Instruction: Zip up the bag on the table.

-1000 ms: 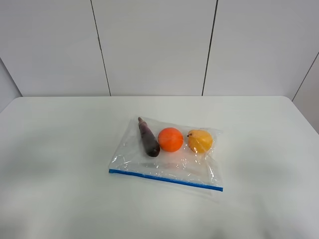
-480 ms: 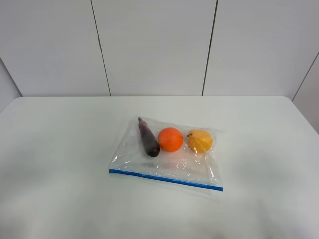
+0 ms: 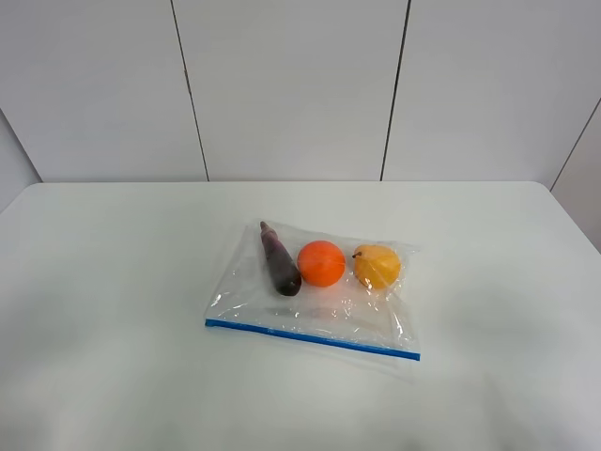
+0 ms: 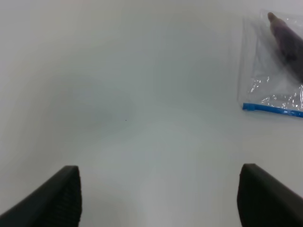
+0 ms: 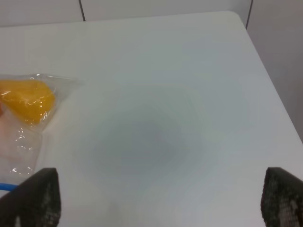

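The clear bag [image 3: 319,296] lies flat in the middle of the white table [image 3: 113,282], its blue zipper strip [image 3: 312,339] along the near edge. Inside sit a purple eggplant [image 3: 280,260], an orange [image 3: 321,263] and a yellow pear [image 3: 377,266]. No gripper shows in the exterior view. In the left wrist view the open left gripper [image 4: 158,198] hovers over bare table, with the bag's corner [image 4: 272,85] and the eggplant [image 4: 286,40] well off to one side. In the right wrist view the open right gripper [image 5: 161,201] is over bare table, apart from the pear [image 5: 26,99] in the bag.
A grey panelled wall [image 3: 291,89] stands behind the table. The table's right edge and rounded far corner [image 5: 239,21] show in the right wrist view, with the wall beyond.
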